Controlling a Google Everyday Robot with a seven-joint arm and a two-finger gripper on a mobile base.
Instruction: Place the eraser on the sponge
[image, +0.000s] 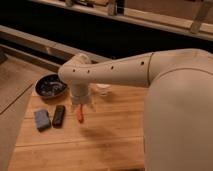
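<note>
A robot arm reaches over a wooden table (112, 137). Its hand (82, 112) hangs near the black eraser (59, 115), fingers spread, pinching nothing. The eraser lies flat on the table just beside the blue-grey sponge (42, 120), not on top of it. Gripping and lifting it across remains. 1 dark bowl (51, 86) sits behind.

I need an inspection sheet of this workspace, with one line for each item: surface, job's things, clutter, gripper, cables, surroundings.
Surface: wooden table, light planks.
Job's things: eraser lies flat close beside the sponge, not on it.
Clutter: dark bowl at the back of the table, something inside; small whitish thing behind the arm, not identifiable.
Gripper: gripper points down over the table, beside the eraser on the side away from the sponge; open, holding nothing.
Cables: nothing seen.
Surroundings: wooden rails behind the table.
</note>
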